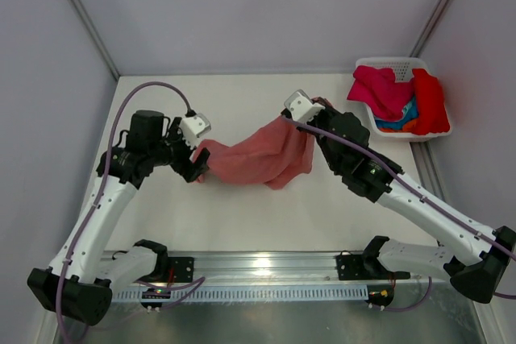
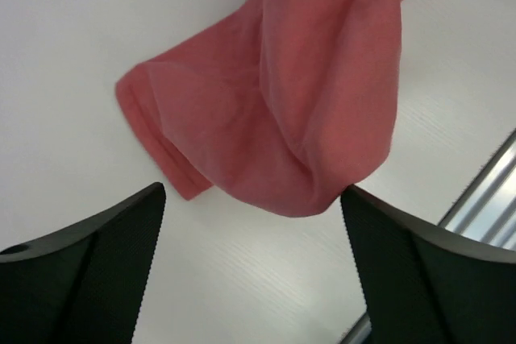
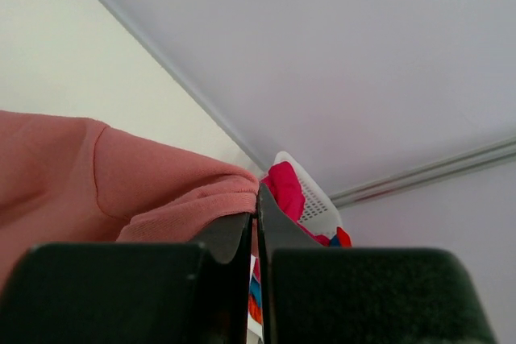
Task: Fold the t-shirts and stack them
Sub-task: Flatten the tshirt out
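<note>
Loosely bunched, the salmon t-shirt (image 1: 262, 157) sags from the pinching right claw (image 3: 256, 203); left claw (image 2: 251, 192) wide.

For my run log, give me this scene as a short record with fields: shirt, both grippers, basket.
salmon shirt: unfolded, one end lifted, the rest sagging toward the table
right gripper: shut on the salmon shirt's edge
left gripper: open, at the shirt's low end, not gripping
basket: far right corner, holding the other shirts, magenta, red, blue, orange
</note>
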`<state>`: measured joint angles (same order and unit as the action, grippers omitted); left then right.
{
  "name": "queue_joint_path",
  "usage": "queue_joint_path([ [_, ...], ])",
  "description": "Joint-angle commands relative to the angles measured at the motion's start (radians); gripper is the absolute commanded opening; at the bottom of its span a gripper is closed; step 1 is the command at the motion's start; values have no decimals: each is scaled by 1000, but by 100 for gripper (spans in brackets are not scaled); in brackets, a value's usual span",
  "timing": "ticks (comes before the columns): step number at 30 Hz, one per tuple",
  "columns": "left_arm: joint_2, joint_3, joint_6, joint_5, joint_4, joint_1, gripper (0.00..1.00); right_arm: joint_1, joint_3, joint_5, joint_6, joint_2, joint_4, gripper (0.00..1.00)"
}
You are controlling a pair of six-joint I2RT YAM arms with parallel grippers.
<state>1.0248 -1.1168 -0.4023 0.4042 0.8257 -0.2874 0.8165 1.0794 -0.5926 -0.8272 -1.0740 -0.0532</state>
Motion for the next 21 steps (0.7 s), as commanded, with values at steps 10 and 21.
queue_joint_path([
  [10,115,0,43,30,-78,4,99,-2,57,112,92,11,-85,3],
  [21,337,-61,229,82,-278,4,99,-2,94,445,152,86,-359,3],
])
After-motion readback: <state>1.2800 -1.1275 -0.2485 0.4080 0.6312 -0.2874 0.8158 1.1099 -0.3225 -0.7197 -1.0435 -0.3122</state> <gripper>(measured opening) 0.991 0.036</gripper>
